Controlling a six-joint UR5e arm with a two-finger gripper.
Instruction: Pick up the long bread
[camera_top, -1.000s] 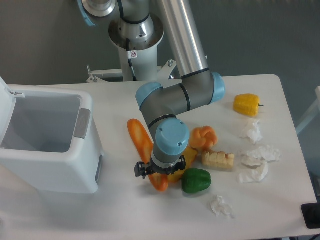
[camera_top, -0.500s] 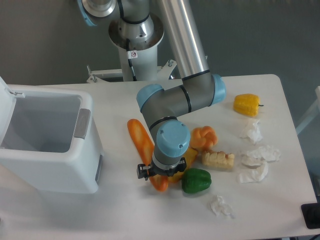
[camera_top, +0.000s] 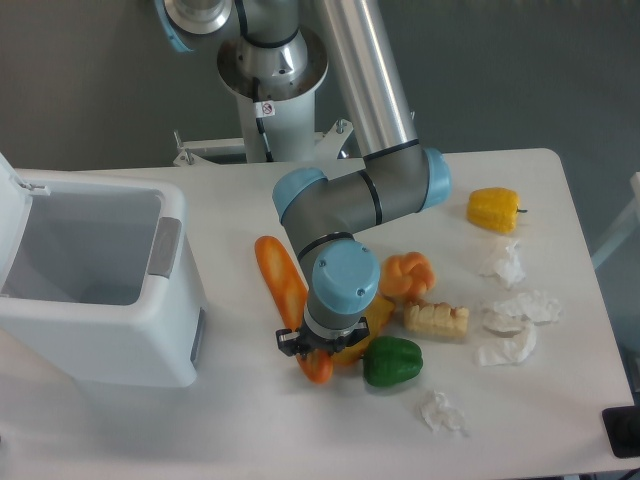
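Single fixed view of the table. Open tabletop lies toward the camera from the gripper and on its bin side, running to the near edge. On that bin side stands a white bin with its lid raised. On the opposite side the room is tight: a green pepper sits just beside the gripper, with a yellow piece partly hidden under the wrist, a knotted bun and a pale corn-like piece farther out. Crumpled white paper and a yellow pepper lie well apart, near the far-side edge.

The bread lies flat, running diagonally from directly under the gripper away toward the arm's base. Its near end shows at the gripper's black fingers, which sit low around that end; the blue wrist hides the jaws, so whether they press the bread or stand apart from it cannot be told.

The bread is long, slim and orange, with paler diagonal slashes and rounded ends.
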